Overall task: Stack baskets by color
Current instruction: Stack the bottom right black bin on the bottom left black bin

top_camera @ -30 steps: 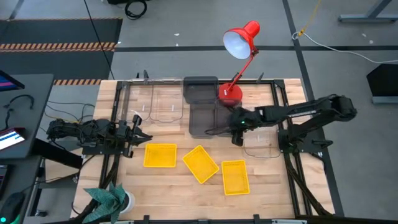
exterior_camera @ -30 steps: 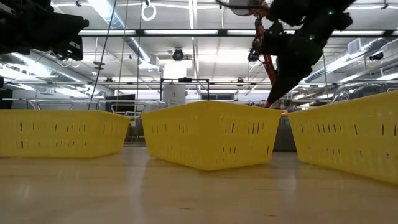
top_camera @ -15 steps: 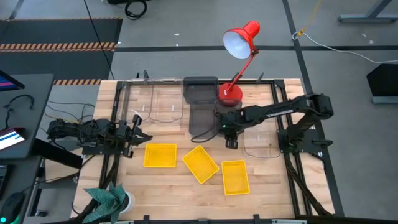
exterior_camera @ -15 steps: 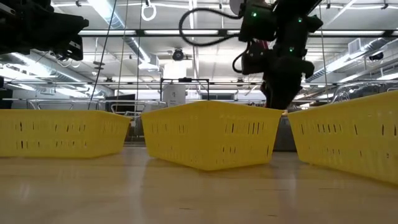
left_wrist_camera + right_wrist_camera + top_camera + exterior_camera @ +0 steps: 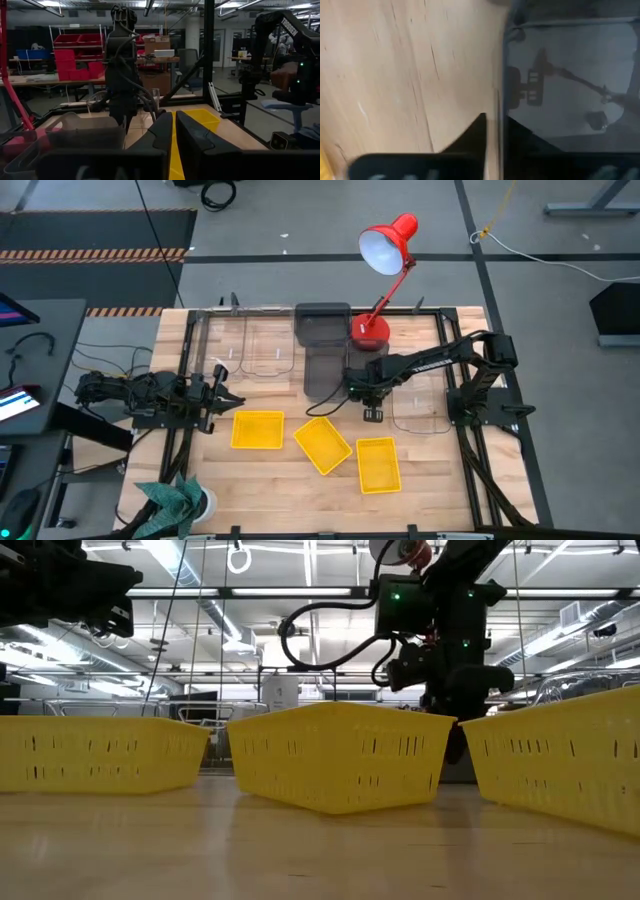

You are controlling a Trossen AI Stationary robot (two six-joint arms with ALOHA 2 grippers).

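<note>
Three yellow baskets (image 5: 258, 430), (image 5: 322, 443), (image 5: 377, 464) lie in a row near the table's front. Three dark grey baskets (image 5: 322, 325) sit at mid-table, one behind and two side by side in front. Two clear baskets lie side by side at the far left, another (image 5: 418, 410) at the right. My right gripper (image 5: 495, 125) points down at the right-hand grey basket's front wall and is shut on it. My left gripper (image 5: 222, 395) waits shut at the table's left side. My right gripper has the right-hand grey basket's front wall (image 5: 501, 100) between its fingers, one finger (image 5: 475, 135) outside over the wood and the other inside the basket. It comes from above, pointing down. The basket lies flat on the table.
A red desk lamp (image 5: 385, 245) leans over the far edge, its base (image 5: 368, 330) just behind my right arm. A green folded thing (image 5: 178, 500) lies at the near left corner. Bare wood shows between the grey and the yellow baskets.
My right gripper has swung toward the table's left and come down, tipping from a slant to pointing straight down, onto the right-hand grey basket's front wall. The baskets lie where they were.
</note>
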